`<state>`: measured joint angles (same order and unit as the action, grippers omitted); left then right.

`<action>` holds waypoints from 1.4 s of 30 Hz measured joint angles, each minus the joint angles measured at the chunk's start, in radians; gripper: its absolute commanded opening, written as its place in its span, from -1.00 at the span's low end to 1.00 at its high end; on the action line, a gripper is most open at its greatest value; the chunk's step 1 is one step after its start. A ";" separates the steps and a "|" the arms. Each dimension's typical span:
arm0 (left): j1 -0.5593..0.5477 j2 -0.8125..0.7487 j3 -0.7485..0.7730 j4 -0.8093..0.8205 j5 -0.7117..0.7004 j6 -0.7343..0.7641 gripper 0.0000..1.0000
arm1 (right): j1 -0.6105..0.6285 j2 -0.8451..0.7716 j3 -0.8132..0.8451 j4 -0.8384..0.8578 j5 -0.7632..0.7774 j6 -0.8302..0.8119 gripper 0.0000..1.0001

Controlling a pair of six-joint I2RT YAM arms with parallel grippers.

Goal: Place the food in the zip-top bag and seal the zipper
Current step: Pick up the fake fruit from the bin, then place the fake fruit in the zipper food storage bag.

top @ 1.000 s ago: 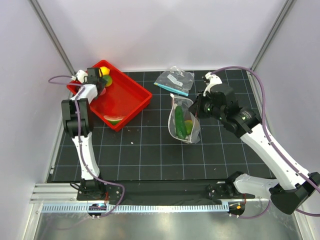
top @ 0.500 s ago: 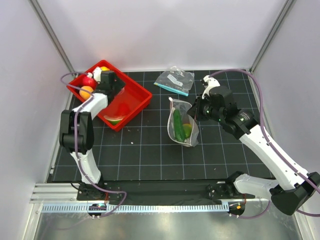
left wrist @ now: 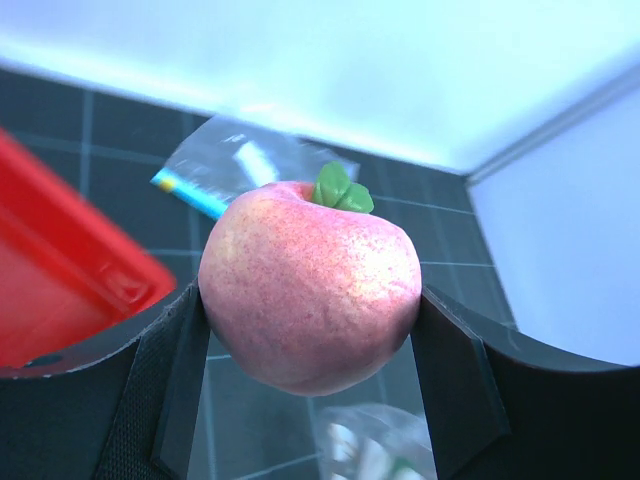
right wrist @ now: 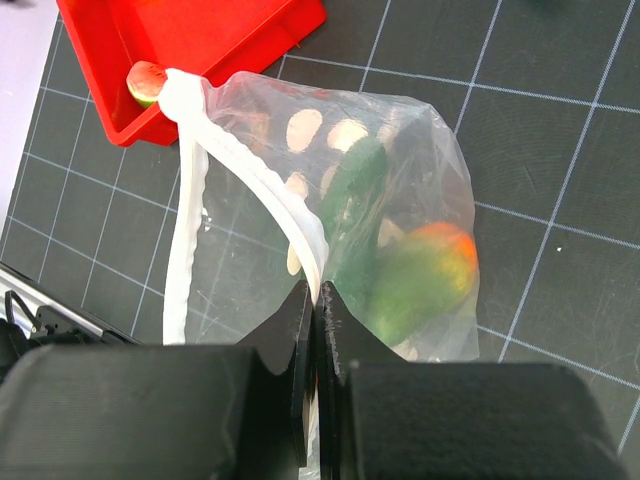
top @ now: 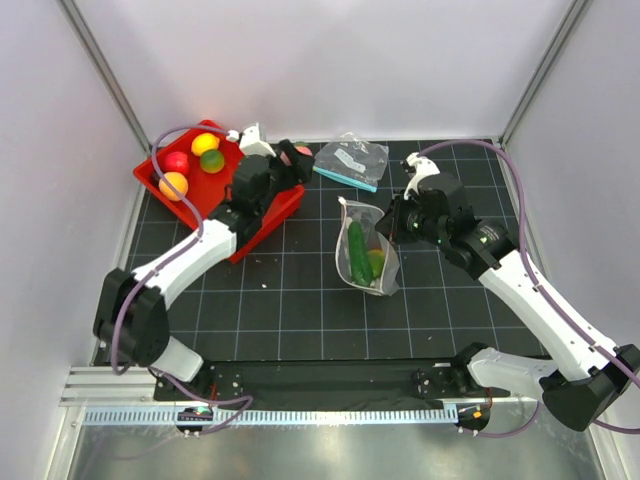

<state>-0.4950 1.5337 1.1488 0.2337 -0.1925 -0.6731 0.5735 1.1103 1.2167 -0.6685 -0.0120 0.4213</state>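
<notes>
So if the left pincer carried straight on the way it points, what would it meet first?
Likely the white back wall ahead of the left pincer and its held peach; depth is unclear.

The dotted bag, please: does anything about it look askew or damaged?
Nothing looks damaged or spilled. The zip-top bag gapes at the mouth, because the right tool pinches one side of the zipper.

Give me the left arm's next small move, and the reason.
Probably carry the peach rightward over the open zip-top bag: the left gripper grips it near the red tray, while the right gripper pinches the zipper, holding the mouth apart.
</notes>
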 measured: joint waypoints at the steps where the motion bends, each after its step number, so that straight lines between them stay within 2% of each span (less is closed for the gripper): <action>1: -0.031 -0.029 -0.002 0.003 -0.012 0.020 -0.53 | 0.000 0.000 0.000 0.000 0.000 0.000 -0.98; 5: -0.159 -0.154 -0.018 0.062 -0.052 0.112 -0.55 | 0.000 0.000 0.000 0.000 0.001 0.000 -0.98; 11: -0.263 -0.246 -0.081 0.155 -0.051 0.199 -0.57 | 0.000 0.000 0.001 0.001 0.002 0.012 -0.98; 19: -0.300 -0.259 -0.112 0.272 0.138 0.292 -0.56 | -0.011 0.013 0.010 0.014 -0.020 0.058 -0.98; 27: -0.313 -0.251 -0.171 0.436 0.325 0.308 -0.56 | -0.031 0.014 0.050 0.025 -0.040 0.101 -0.99; 34: -0.323 -0.242 -0.172 0.480 0.387 0.312 -0.56 | -0.048 0.014 0.088 0.053 -0.054 0.138 -0.99; 42: -0.328 -0.242 -0.172 0.492 0.391 0.315 -0.50 | -0.061 0.004 0.102 0.090 -0.050 0.186 -0.99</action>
<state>-0.8230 1.2919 0.9771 0.7254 0.1986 -0.3580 0.5125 1.1145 1.3186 -0.5789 -0.0624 0.6071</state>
